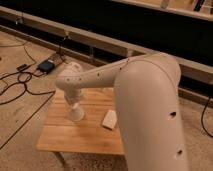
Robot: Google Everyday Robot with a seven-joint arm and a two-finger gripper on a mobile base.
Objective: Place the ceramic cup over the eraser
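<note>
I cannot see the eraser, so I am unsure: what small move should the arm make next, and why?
Probably a slow, short rise. The end effector hangs low over the wooden table with the ceramic cup at its tip, near the surface. The eraser is hidden; the white block lies apart.

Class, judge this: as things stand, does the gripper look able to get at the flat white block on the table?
Probably yes: the gripper hangs over the table, and the white block lies uncovered beside it.

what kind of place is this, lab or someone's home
Likely a lab or workshop, not a home: bare concrete floor, loose cables, and a small wooden table. The hand reaches down at the table's left side.
</note>
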